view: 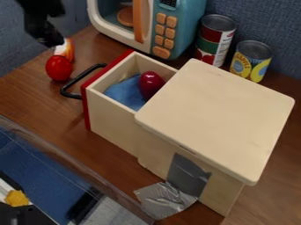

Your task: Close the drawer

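Camera view: the drawer (115, 125), an open-topped box of pale, smooth wood, stands well out of its cabinet (217, 110), a pale wooden block whose flat, overhanging top has rounded corners. They sit on the brown wood-grain tabletop (32, 99), between its back edge along the blue-grey wall and its front left edge, the drawer's front facing the left part of the tabletop. That front is a thin panel painted bright red (87, 110), and a black arched handle (66, 89) juts from it; the side walls are plain and unpainted. Inside, a crumpled blue cloth (120, 92) lies on the bottom, with a glossy dark red rounded object (151, 83) on it. Silver tape (187, 173) is stuck to the cabinet's near side, a creased sheet of it spreading out at the base. The black gripper (52, 39) hangs over the left stretch of the back edge, beside a white and orange object (66, 49); how far it is open, or whether it holds anything, I cannot tell. A shiny red ball-like object (59, 68) sits near the handle. Toward the back edge stand a teal and white toy microwave (187, 26) and two labelled metal cans (214, 39).
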Available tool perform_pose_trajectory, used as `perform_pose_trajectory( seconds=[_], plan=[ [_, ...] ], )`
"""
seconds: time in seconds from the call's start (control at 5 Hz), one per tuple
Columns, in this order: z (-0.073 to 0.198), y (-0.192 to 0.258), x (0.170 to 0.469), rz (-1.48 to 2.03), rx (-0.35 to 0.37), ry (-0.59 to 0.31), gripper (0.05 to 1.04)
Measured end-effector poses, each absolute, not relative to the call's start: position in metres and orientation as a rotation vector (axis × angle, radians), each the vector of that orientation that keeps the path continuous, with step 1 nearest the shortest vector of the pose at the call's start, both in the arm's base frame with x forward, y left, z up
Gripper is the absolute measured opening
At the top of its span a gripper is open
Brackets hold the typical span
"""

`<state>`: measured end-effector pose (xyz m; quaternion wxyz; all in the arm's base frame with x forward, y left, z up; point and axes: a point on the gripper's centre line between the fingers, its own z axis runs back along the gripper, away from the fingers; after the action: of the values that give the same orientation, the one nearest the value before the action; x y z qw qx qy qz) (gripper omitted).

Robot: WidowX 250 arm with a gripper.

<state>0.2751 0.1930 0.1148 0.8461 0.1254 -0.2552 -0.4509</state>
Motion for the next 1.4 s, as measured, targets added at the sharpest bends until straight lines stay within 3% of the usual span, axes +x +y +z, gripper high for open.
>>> perform_pose_trajectory(
  seconds=[0.2, 0.6, 0.8, 1.0, 1.4],
  plan=[
    [0.103, 0.211, 0.289, -1.044, 0.296, -0.504, 1.001],
    [0.082, 0.215, 0.305, -1.281, 0.233, -0.406, 1.001],
    [0.079, 0.209, 0.309, -1.344, 0.247, -0.371, 1.001],
    [0.066, 0.196, 0.301, -1.361, 0.202, -0.363, 1.001],
    [0.049, 0.18, 0.294, -1.387, 0.222, -0.314, 1.001]
  ],
)
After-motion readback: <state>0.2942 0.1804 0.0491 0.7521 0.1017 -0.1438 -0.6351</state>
